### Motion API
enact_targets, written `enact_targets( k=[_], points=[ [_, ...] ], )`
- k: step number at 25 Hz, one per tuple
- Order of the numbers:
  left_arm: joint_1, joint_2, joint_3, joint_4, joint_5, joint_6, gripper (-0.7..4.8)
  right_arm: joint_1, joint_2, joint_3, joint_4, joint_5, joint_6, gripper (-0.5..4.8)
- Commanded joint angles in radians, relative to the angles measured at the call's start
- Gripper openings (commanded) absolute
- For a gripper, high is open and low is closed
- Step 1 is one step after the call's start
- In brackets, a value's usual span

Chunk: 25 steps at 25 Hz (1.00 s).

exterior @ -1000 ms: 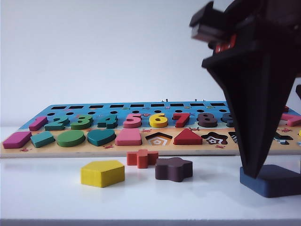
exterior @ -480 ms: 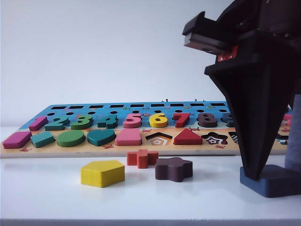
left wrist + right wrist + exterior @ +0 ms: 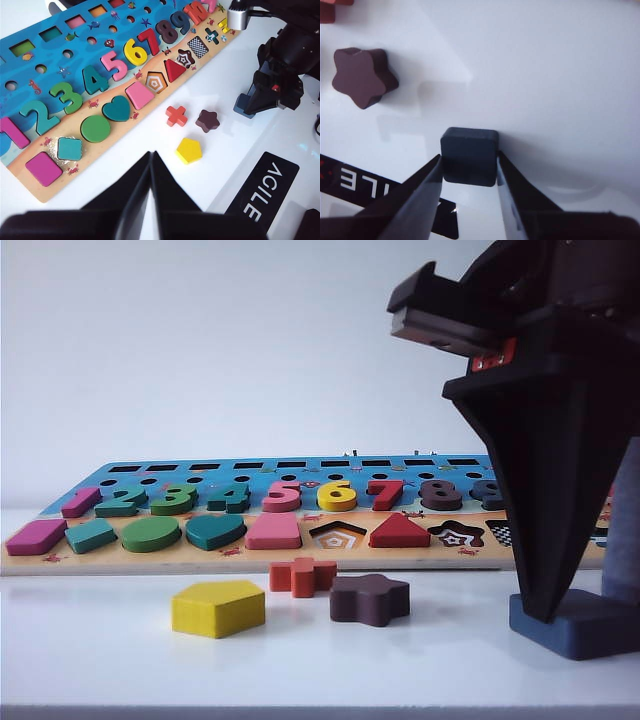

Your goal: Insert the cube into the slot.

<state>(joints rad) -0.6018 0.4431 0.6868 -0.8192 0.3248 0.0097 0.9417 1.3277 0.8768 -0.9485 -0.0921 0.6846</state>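
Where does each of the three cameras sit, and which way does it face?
Exterior view: low at the table edge, facing the puzzle board; right tool on the cube.
Left wrist view: high, looking down past the left tool at the slot.
Right wrist view: looking down between fingers flanking the cube.
Shared: cube, maroon block.

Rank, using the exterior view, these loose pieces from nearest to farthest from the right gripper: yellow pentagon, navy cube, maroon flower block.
1. Cube: between the right gripper fingers, far right.
2. Maroon flower block: middle of table.
3. Yellow pentagon: farthest left.
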Motion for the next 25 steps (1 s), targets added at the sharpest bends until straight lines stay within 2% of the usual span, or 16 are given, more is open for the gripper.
enact_targets(
  k=[1,3,6,9,12,21,25],
  points=[
    [0.002,0.002,0.004,0.021,0.008,0.001,0.07,0.002,-0.004,0.037,0.013,0.04,-0.005,1.51],
    [0.002,0.002,0.004,0.021,0.008,0.001,0.07,0.002,-0.011,0.079,0.012,0.087,-0.01,1.51],
    [0.002,0.002,0.004,0.021,0.008,0.001,0.07,0.0,-0.019,0.144,0.032,0.224,-0.005,1.51],
    [0.002,0.002,0.004,0.021,0.008,0.001,0.07,-0.021,-0.02,0.147,0.09,0.235,0.008,1.35],
    [0.002,0.002,0.004,0.021,0.008,0.001,0.07,-0.054,-0.018,0.147,0.095,0.282,0.044,0.89],
    [0.002,0.002,0.004,0.021,0.008,0.001,0.07,-0.156,-0.02,0.143,0.024,0.329,0.037,0.7],
    [0.002,0.002,0.004,0.021,0.008,0.001,0.07,-0.187,-0.015,0.143,0.052,0.323,0.016,0.57]
  ],
)
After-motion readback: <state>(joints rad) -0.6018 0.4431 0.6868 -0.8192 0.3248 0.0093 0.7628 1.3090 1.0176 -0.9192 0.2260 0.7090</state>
